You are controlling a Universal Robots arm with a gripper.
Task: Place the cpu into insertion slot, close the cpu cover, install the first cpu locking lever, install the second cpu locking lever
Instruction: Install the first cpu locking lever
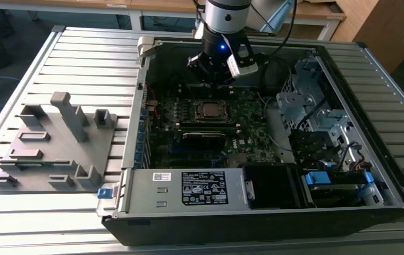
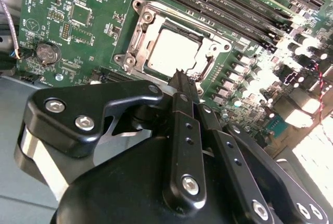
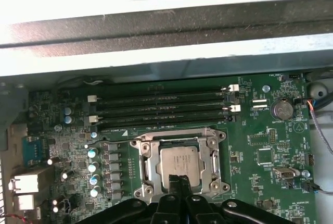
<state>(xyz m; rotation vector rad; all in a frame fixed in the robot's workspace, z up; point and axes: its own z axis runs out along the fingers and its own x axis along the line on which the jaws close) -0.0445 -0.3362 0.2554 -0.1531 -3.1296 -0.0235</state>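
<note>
One gripper (image 3: 179, 181), fingertips pressed together on nothing, hangs just above one edge of the cpu cover (image 3: 147, 163). I see the cpu (image 3: 178, 161) seated in the insertion slot (image 3: 177, 144) on the green motherboard (image 3: 260, 156). The cover lies flat around its silver top.

A ribbed grey metal counter (image 1: 81, 58) spreads out on every side of the tool (image 1: 218, 84). Beyond the tool stand light wooden desks (image 1: 159, 6), a wooden cabinet (image 1: 386, 26) and dark floor (image 1: 81, 18).
</note>
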